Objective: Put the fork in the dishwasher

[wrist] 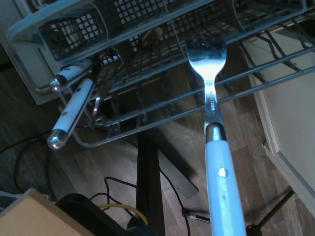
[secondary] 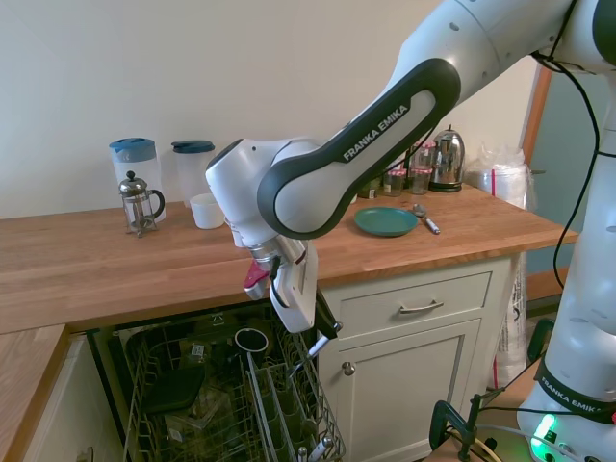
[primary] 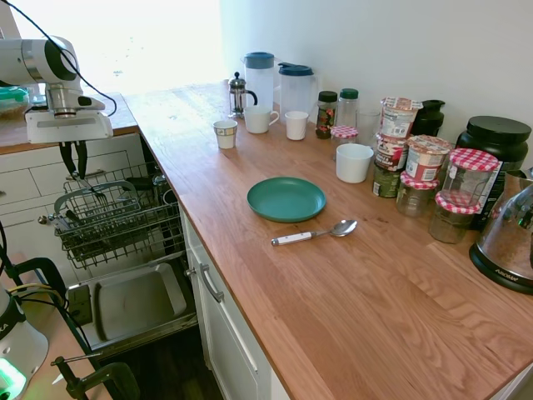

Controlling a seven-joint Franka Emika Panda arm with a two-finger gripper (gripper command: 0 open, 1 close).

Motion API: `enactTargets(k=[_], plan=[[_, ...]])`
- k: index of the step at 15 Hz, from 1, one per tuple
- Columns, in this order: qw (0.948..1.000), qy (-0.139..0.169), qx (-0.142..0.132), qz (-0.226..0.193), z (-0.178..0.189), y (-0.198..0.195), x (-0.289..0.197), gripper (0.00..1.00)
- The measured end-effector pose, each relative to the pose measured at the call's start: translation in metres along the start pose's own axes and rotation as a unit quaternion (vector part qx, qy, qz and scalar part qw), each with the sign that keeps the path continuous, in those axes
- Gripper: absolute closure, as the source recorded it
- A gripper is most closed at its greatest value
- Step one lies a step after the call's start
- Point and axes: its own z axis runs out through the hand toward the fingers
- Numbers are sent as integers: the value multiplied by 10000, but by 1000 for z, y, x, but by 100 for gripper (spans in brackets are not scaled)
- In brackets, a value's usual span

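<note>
The fork [wrist: 212, 98] is clamped by its white handle in the claw [secondary: 306, 352], hanging head-down just above the dishwasher [primary: 117, 217] rack. If released here, its head could be caught on a wire or dropped through.
</note>
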Motion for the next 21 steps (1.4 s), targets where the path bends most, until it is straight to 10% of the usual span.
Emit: enactTargets(k=[19,20,21], plan=[[9982,-390,-449,23,73,-61,53,100],[9982,-383,-465,52,74,-65,55,0],[9982,-370,-460,86,74,-70,57,0]])
